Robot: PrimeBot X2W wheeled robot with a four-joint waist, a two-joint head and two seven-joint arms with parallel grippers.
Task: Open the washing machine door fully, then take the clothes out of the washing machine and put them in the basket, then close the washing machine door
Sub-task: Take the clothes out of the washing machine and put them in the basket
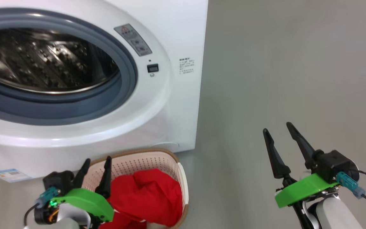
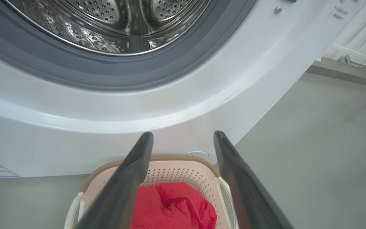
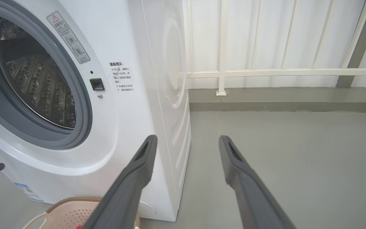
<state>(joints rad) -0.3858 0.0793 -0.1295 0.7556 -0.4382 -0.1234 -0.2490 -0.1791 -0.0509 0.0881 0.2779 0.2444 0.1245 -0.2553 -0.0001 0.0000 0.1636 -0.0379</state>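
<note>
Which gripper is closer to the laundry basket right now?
Left. The left gripper is open right over the basket at its left rim, beside the red clothes. The right gripper, also open, is well off to the right over the floor, past the washing machine corner.

the grey floor is smooth and plain. the white washing machine stands on it at the left side. the basket sits on the floor close before the machine, near its lower right corner; if they touch, i cannot tell.
</note>
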